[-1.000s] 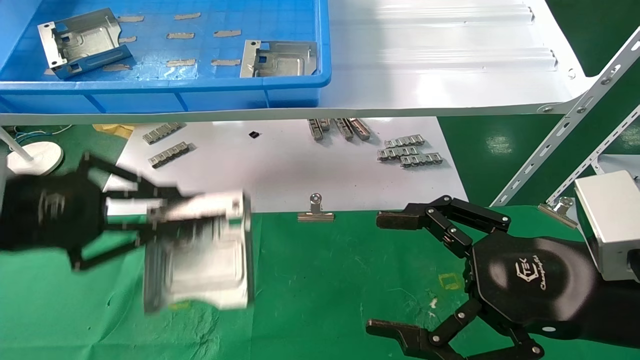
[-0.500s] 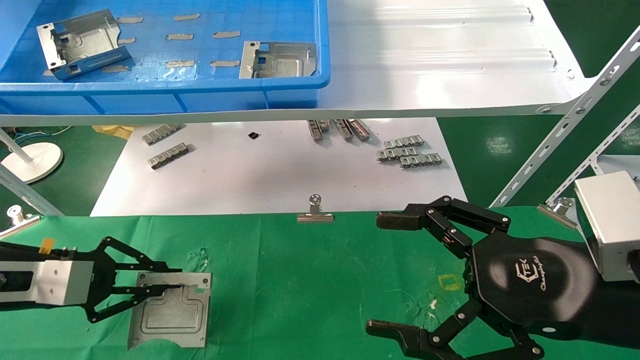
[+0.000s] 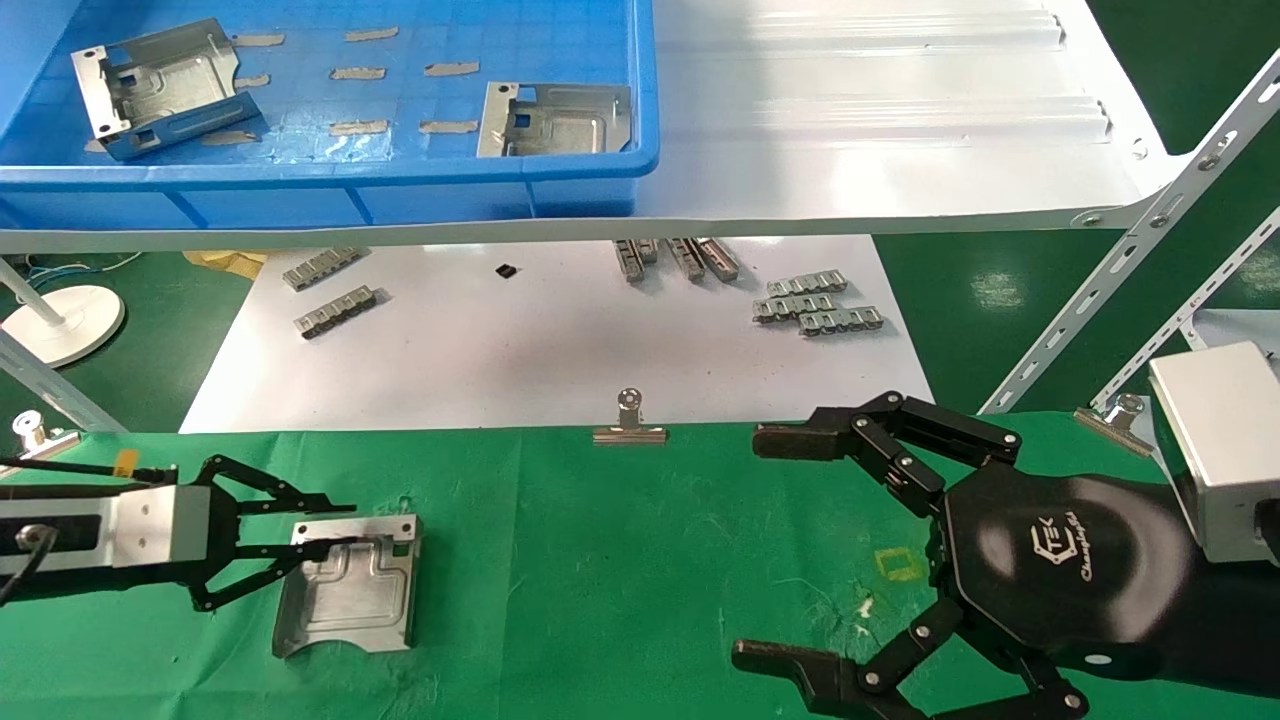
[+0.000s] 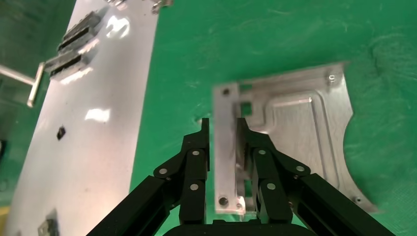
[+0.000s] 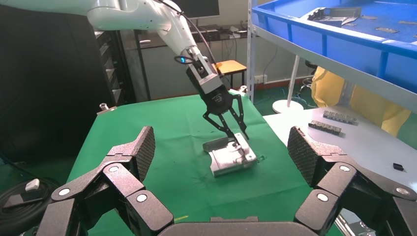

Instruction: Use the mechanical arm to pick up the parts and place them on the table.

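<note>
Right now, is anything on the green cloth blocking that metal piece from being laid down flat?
Nothing visible. The left end effector is open around the metal bracket's folded edge, and the green table around it is bare. The binder clip sits apart, at the cloth's far edge.

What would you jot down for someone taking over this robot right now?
Left gripper: opening around the bracket's folded edge, bracket down on the green table; just let go.
Right gripper: open, idle over the table's right side.
Done: one bracket brought to the table.
Left: move clear of it, then fetch the two brackets in the blue bin on the shelf.
</note>
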Robot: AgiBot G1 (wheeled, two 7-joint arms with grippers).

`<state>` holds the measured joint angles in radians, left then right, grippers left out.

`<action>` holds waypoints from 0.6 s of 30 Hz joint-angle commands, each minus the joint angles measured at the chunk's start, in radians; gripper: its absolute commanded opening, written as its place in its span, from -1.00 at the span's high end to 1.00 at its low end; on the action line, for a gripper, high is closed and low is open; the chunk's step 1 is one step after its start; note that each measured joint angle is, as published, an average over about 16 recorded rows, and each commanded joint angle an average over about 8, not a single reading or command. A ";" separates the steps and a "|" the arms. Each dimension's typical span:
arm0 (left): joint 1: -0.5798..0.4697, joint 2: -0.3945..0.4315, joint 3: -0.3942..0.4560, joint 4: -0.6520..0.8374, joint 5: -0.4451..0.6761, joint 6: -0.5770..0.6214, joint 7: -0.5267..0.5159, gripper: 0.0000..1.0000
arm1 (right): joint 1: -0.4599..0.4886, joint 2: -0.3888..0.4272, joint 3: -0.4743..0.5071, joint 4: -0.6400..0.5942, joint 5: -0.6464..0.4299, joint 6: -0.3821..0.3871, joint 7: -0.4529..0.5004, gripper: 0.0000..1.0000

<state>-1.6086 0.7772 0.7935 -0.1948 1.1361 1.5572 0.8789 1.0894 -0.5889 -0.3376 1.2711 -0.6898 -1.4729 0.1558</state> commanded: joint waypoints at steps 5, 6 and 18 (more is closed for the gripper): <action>-0.025 0.010 -0.006 0.049 -0.026 0.030 -0.049 -1.00 | 0.000 0.000 0.000 0.000 0.000 0.000 0.000 -1.00; -0.028 0.009 -0.008 0.048 -0.035 0.033 -0.068 -1.00 | 0.000 0.000 0.000 0.000 0.000 0.000 0.000 -1.00; -0.023 0.011 -0.030 -0.021 -0.153 0.048 -0.283 -1.00 | 0.000 0.000 0.000 0.000 0.000 0.000 0.000 -1.00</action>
<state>-1.6330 0.7852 0.7667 -0.2086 0.9986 1.6042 0.6200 1.0893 -0.5887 -0.3378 1.2708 -0.6896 -1.4726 0.1555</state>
